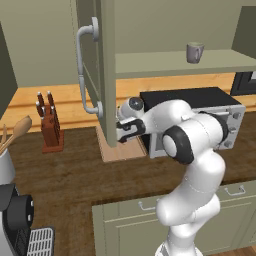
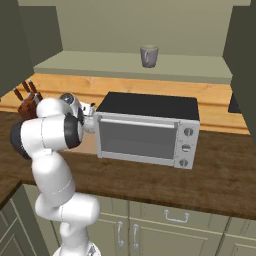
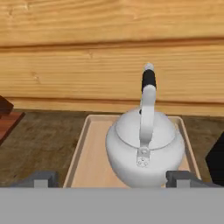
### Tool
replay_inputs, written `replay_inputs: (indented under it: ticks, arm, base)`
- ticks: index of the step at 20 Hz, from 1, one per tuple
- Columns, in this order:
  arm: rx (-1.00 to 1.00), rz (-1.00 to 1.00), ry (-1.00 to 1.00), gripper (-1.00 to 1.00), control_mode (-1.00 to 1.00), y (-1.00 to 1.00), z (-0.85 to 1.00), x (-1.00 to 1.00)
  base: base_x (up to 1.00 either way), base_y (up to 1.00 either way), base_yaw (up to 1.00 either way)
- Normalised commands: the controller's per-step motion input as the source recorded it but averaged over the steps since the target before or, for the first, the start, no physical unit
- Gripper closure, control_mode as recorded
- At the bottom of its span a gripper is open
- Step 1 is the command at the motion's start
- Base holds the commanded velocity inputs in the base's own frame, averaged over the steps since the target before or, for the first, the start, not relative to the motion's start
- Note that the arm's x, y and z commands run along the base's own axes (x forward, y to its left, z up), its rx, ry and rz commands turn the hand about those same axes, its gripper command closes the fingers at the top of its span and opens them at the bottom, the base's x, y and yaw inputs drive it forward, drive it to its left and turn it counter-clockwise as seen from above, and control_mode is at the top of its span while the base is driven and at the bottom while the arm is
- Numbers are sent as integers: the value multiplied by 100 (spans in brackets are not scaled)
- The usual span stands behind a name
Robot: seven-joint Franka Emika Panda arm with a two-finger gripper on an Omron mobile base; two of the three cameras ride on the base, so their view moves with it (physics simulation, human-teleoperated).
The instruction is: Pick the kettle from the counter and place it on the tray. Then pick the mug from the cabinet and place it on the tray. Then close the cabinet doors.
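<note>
The white kettle (image 3: pixel 144 140), with its dark-gripped upright handle, stands on the light-tan tray (image 3: pixel 87 157), which lies on the dark wood counter (image 1: pixel 65 175) against the wooden back wall. My gripper (image 3: pixel 113 178) is open just in front of the kettle, one fingertip far out on each side and nothing held. From the left base, the hand (image 1: pixel 127 129) reaches in behind the open cabinet door (image 1: pixel 106 50), above the tray (image 1: pixel 120 150). The grey mug (image 1: pixel 194 52) (image 2: pixel 149 56) sits upright on the cabinet shelf (image 1: pixel 175 64). Both cabinet doors stand open.
A silver toaster oven (image 2: pixel 145 131) (image 1: pixel 200 115) stands on the counter right beside the tray and under the shelf. A knife block (image 1: pixel 50 125) (image 2: pixel 27 100) is to the left. A coffee machine (image 1: pixel 15 220) and a utensil holder (image 1: pixel 10 145) occupy the near left.
</note>
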Motion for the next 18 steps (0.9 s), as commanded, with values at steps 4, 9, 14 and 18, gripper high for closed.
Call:
replay_inputs:
  ticks: [4, 9, 14, 18]
  arm:
    - [0, -8, -11, -100, -100, 0, 47, -54]
    - [-3, -12, 0, -100, -100, 0, 61, -54]
    - [-4, -9, 1, -100, -100, 0, 78, -58]
    - [0, -1, 7, -100, -100, -25, 31, -39]
  base:
    - [0, 0, 0]
    - [0, 0, 0]
    - [0, 0, 0]
    - [0, 0, 0]
